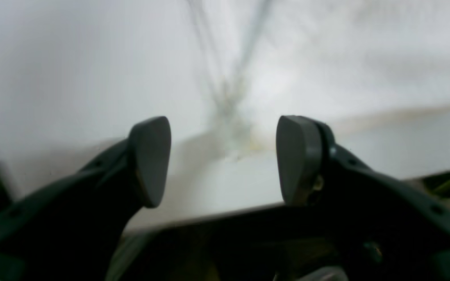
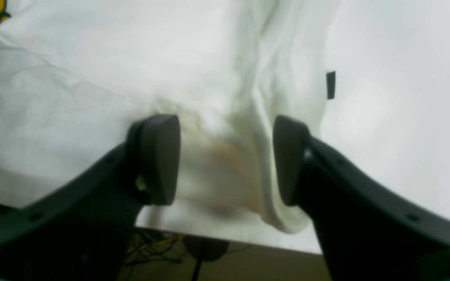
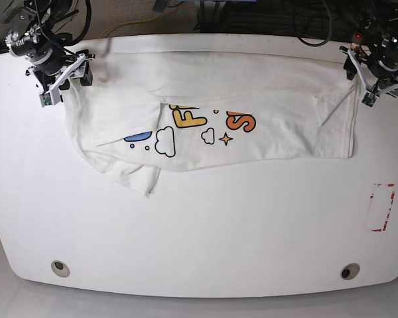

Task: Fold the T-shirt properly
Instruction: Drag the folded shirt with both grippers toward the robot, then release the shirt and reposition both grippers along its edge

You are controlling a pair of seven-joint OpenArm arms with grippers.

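Observation:
The white T-shirt (image 3: pixel 265 99) lies across the far part of the table (image 3: pixel 199 225), folded over lengthwise, with yellow and orange lettering, clouds and a star showing along its near edge. One sleeve lies crumpled at the left. At the shirt's far left corner my right gripper (image 3: pixel 66 83) stands open, and in its wrist view the right gripper (image 2: pixel 225 160) straddles a bunched fold of T-shirt (image 2: pixel 72 97) without pinching it. My left gripper (image 3: pixel 359 78) is open at the far right corner. Its wrist view shows the left gripper (image 1: pixel 223 160) over blurred T-shirt (image 1: pixel 326 70).
A red-edged rectangle (image 3: pixel 382 207) is marked on the table at the right. Two round holes (image 3: pixel 60 267) (image 3: pixel 349 271) sit near the front edge. Cables (image 2: pixel 158 244) hang past the table's far edge. A small black tag (image 2: pixel 330 84) sticks out of the shirt's hem.

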